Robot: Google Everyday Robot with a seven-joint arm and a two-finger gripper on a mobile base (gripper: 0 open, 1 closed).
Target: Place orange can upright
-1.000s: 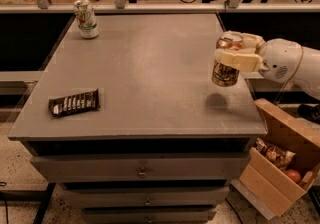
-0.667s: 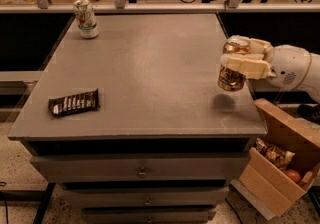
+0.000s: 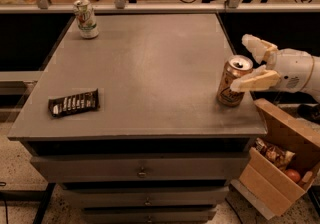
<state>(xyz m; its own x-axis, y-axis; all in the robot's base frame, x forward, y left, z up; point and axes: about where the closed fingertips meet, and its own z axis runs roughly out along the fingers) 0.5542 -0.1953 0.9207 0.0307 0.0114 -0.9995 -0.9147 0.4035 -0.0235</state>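
The orange can point(image 3: 233, 81) stands upright on the grey table top point(image 3: 150, 68), near the right edge towards the front. Its silver top with the pull tab faces up. My gripper point(image 3: 254, 64) comes in from the right, just beside the can's upper part. Its two pale fingers are spread apart, one behind the can and one in front, and neither presses on the can.
A white-and-green can point(image 3: 86, 19) stands at the table's back left corner. A dark snack bar wrapper point(image 3: 73, 103) lies near the front left. An open cardboard box point(image 3: 278, 158) with snacks sits on the floor at the right. Drawers are below the table top.
The gripper carried the can down and to the right, set it upright on the table, and opened its fingers off it.
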